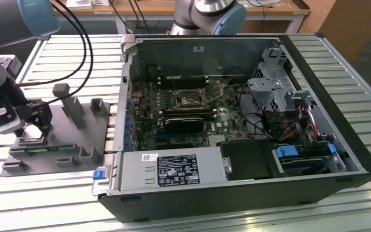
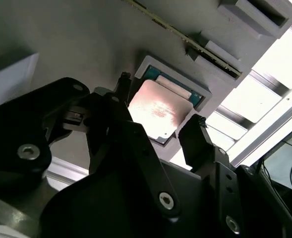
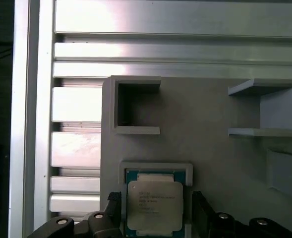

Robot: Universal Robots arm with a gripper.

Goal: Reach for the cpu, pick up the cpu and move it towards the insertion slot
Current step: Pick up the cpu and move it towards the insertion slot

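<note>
The cpu (image 3: pixel 154 204) is a small square chip with a pale metal face, lying flat in a shallow recess of the grey tray (image 3: pixel 210 144). In both wrist views my gripper (image 3: pixel 155 210) is open, with one black finger on each side of the chip and a small gap on both sides. The second wrist view shows the cpu (image 2: pixel 158 110) between the fingertips (image 2: pixel 194 130) of the gripper (image 2: pixel 160 106). In the exterior view the gripper (image 1: pixel 34 125) hangs low over the tray (image 1: pixel 76 145) at that view's left. The insertion slot (image 1: pixel 189 100) sits on the motherboard inside the open computer case (image 1: pixel 237 188).
Upright grey blocks (image 1: pixel 66 99) rise from the tray near the gripper. A black rectangular module (image 1: pixel 185 123) lies just below the slot. Drive cages and cables (image 1: pixel 289 111) fill the case's right side. Everything rests on a slatted metal table (image 1: pixel 63 53). A second arm's base (image 1: pixel 211 14) stands behind the case.
</note>
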